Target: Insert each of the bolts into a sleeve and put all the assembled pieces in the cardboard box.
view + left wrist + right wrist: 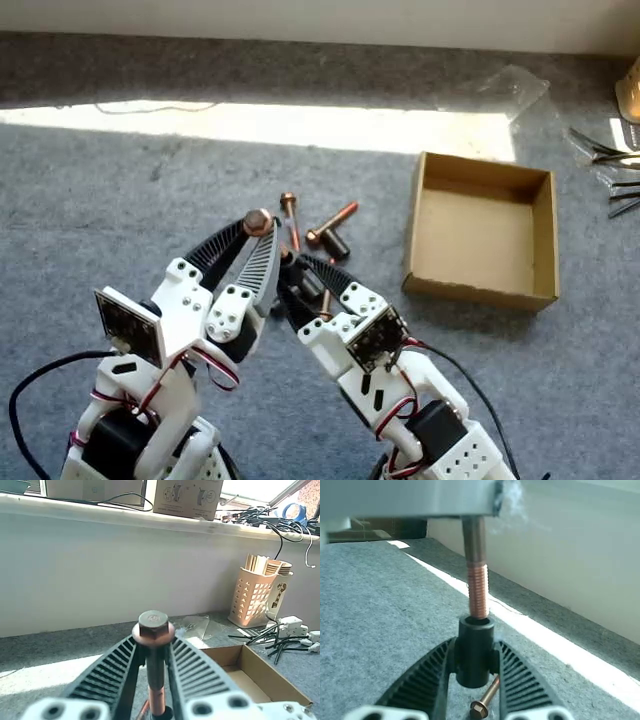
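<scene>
Both arms rise from the near edge of the table and lean in toward each other, tips almost meeting. The left arm (150,400) angles up and inward with its wrist (195,305) tilted. The left gripper (257,232) has its ribbed black fingers (117,667) clamped on the shank of a bolt (153,626) just under the head, bolt upright. The right arm (420,400) leans the opposite way. The right gripper (298,275) sits lower, just beside the left one, fingers (517,680) pinched on a black sleeve (475,652), with the bolt's threaded end at its mouth.
</scene>
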Controlling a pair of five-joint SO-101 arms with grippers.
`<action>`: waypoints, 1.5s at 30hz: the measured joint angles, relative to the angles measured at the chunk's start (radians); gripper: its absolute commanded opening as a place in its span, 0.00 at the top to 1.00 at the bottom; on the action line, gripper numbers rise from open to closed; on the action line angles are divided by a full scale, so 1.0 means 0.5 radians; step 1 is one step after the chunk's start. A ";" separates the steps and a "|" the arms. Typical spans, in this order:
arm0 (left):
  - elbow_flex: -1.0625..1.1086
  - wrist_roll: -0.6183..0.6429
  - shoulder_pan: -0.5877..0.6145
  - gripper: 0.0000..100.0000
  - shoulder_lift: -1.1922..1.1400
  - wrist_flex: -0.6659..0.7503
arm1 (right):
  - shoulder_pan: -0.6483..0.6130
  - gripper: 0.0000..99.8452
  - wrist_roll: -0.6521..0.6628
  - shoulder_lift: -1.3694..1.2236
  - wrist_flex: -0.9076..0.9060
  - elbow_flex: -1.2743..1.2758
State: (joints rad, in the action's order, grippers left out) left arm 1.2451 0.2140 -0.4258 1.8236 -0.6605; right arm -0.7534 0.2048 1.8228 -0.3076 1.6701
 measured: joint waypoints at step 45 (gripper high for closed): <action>-0.058 -0.077 -0.095 0.99 -0.025 -0.080 | 0.000 0.99 0.000 0.000 -0.040 0.000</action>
State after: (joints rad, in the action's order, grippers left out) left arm 1.2160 0.1757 -0.4733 1.8113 -0.7004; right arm -0.7534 0.2048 1.8228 -0.3276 1.6701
